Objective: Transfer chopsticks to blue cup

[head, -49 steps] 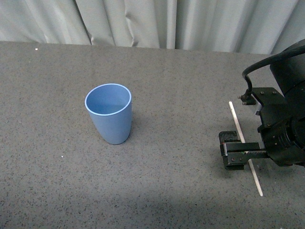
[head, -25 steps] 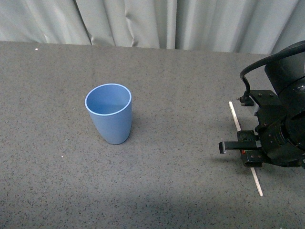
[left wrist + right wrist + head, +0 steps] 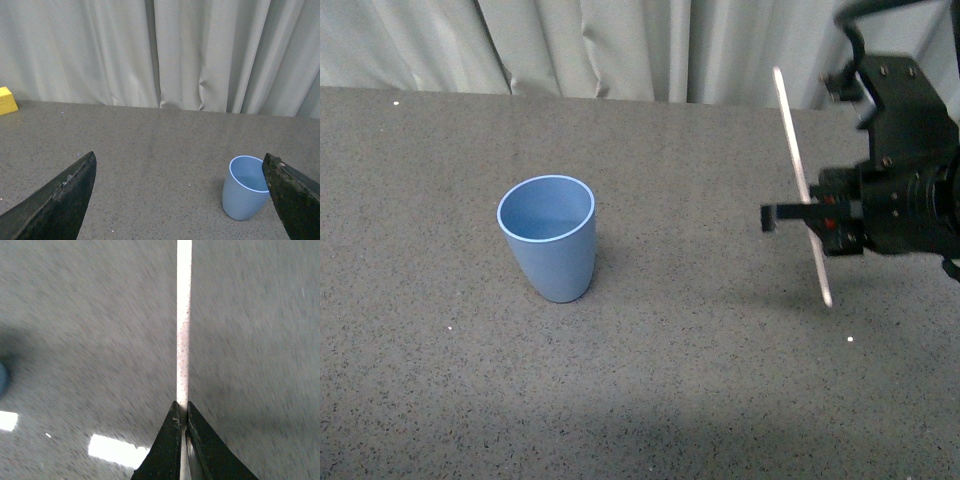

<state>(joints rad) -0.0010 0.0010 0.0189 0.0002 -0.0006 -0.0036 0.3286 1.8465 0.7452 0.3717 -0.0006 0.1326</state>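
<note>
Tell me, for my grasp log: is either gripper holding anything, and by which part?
The right gripper pinches the chopstick somewhat below its middle; the left gripper is open and empty.

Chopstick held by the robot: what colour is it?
The chopstick is pale cream-white with faint darker specks; the right wrist view shows it best.

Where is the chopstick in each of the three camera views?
Front view: chopstick at the right, steeply tilted, in the right pincer.
Left wrist view: not in it.
Right wrist view: chopstick along the picture's middle, straight out from the shut pincer.
Shared landmark: the grey speckled table, in all three.
</note>
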